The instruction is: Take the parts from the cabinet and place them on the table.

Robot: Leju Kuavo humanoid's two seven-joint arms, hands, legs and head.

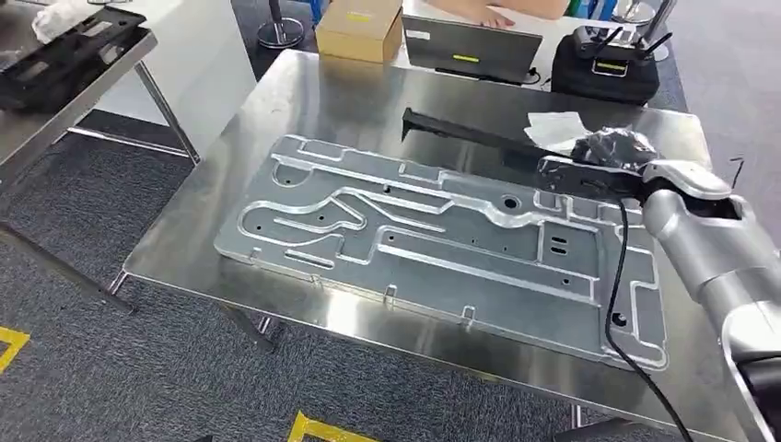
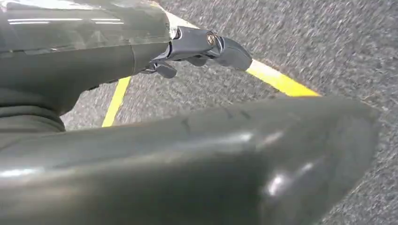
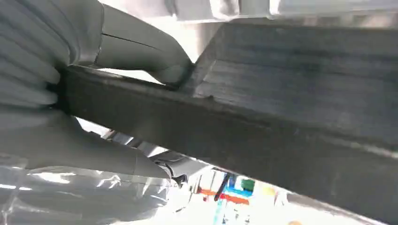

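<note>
Right robot hand [image 1: 603, 152] grasps a long black part [image 1: 470, 134] over the desk [image 1: 276, 101].
The part reaches leftward above the machined metal plate [image 1: 433, 239]; the left robot hand [image 2: 206, 47] hangs over grey floor, fingers curled on nothing.

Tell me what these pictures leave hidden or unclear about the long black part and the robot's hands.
- Right hand, head view: clear plastic wrap hides its fingers, so the grip on the long black part is unclear.
- Black part, right wrist view: cut off by the picture edge and too close to show its shape.
- Left hand, left wrist view: a dark blurred body part covers most of it.
</note>
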